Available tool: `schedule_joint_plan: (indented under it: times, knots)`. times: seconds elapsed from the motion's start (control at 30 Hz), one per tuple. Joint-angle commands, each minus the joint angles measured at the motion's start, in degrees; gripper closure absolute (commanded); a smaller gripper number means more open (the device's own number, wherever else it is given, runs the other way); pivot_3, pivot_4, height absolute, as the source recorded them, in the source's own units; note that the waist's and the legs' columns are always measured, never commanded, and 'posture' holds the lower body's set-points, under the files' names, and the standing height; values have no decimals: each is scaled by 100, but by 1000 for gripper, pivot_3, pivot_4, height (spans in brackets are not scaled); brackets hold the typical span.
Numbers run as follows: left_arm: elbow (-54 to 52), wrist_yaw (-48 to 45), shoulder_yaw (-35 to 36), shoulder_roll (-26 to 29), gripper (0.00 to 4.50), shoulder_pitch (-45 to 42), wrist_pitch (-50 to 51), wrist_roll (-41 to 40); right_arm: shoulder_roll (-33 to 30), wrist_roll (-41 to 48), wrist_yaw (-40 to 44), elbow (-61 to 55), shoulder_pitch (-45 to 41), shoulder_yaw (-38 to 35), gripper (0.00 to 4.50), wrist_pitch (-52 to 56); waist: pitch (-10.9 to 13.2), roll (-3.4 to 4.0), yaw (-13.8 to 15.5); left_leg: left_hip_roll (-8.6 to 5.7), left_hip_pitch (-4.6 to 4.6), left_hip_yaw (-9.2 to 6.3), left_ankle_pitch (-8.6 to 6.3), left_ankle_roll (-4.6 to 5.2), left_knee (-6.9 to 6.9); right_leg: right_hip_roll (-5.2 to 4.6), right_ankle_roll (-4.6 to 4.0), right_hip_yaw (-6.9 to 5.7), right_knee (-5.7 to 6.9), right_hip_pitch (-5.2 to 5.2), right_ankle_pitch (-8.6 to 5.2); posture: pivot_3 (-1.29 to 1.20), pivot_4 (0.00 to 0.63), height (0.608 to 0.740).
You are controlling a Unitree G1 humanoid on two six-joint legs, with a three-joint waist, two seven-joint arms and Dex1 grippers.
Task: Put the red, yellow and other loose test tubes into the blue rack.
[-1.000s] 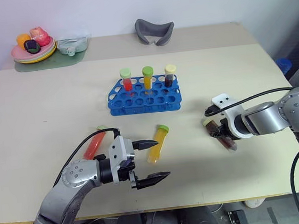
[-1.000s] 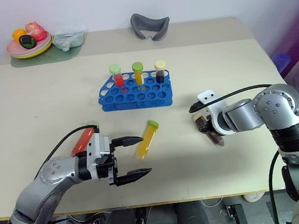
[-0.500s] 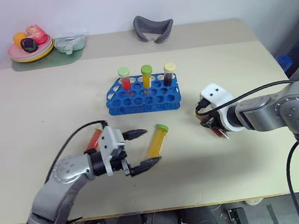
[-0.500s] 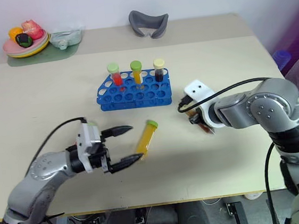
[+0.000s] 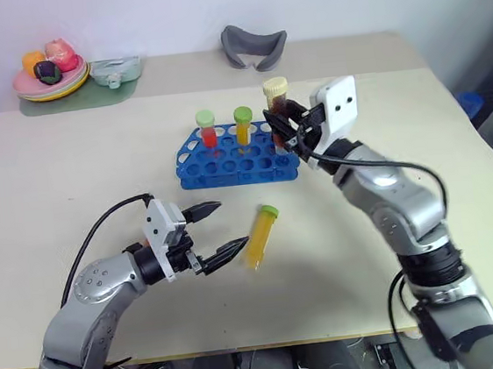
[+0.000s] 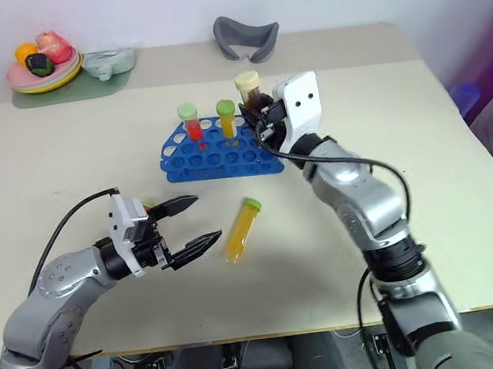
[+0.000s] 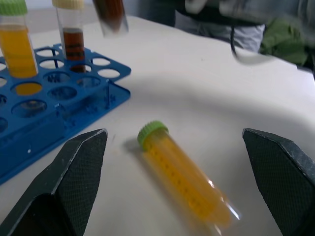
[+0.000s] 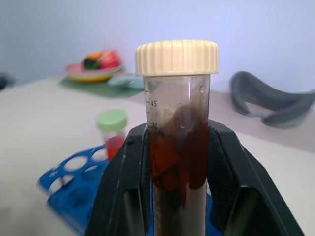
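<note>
A: Above the right end of the blue rack (image 5: 237, 157), the right claw (image 5: 280, 121) holds the dark brown tube (image 8: 176, 147) upright, its two black fingers (image 8: 123, 182) pressed against the tube's sides below the cream cap. The tube hangs over the rack and is not in a hole.

B: And what stands in the rack itself?

A: Three capped tubes in the back row: a red one (image 5: 207, 129), a yellow-orange one (image 5: 243, 125), and a dark brown one (image 7: 72, 29) with a cream cap at the right end, partly hidden behind the claw in the head views.

B: Where is the left claw?

A: On the near side of the rack, low over the table (image 5: 68, 168). The left claw (image 5: 219, 231) stands wide, its fingers pointing toward the yellow-orange tube with the green cap (image 5: 260, 234), which lies flat on the table just in front of the rack, cap end toward the rack. The wrist view shows that tube between the two spread fingertips (image 7: 78, 162) and touching neither.

B: And the red-orange loose tube?

A: Mostly hidden behind the left claw; a small bit of red and green (image 6: 148, 204) shows beside it, in front of the rack's left end.

B: Anything else near the rack?

A: Far behind it, a grey curved object (image 5: 254, 47); well to its back left, a plate of fruit (image 5: 49, 71) on a green mat.
</note>
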Motion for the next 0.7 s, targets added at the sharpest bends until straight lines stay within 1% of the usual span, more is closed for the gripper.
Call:
schedule_joint_plan:
  times: [0.03,0.2,0.33,0.5,0.7]
  knots:
    - [-207,113,-109,-75,0,-33,-79,67,320,-487,118,237,135,-150,3279,-995,0,1,-4,0,0,0,0,-1,0,1,0,0,1,0,0,0,150,735]
    - [-263,320,-137,-152,0,-62,-90,116,693,-677,353,604,290,-280,3279,-1561,0,1,-4,-1,2,0,1,-2,2,2,0,1,5,1,0,0,150,735]
    - [-61,484,-68,-276,0,-132,-273,291,901,-924,417,905,346,-266,3279,-1899,0,2,-4,-1,4,1,1,-2,2,2,0,1,6,2,0,0,150,735]
    - [85,520,-101,-316,0,-164,-518,535,1100,-1187,411,1346,373,-365,3279,-2357,0,2,-6,-2,5,2,3,-4,2,5,0,1,9,2,0,0,150,735]
    - [141,504,-109,-371,0,-152,-602,574,1301,-1375,402,1832,338,-492,3279,-2759,0,2,-9,-2,7,2,4,-6,2,5,0,0,10,3,0,0,150,735]
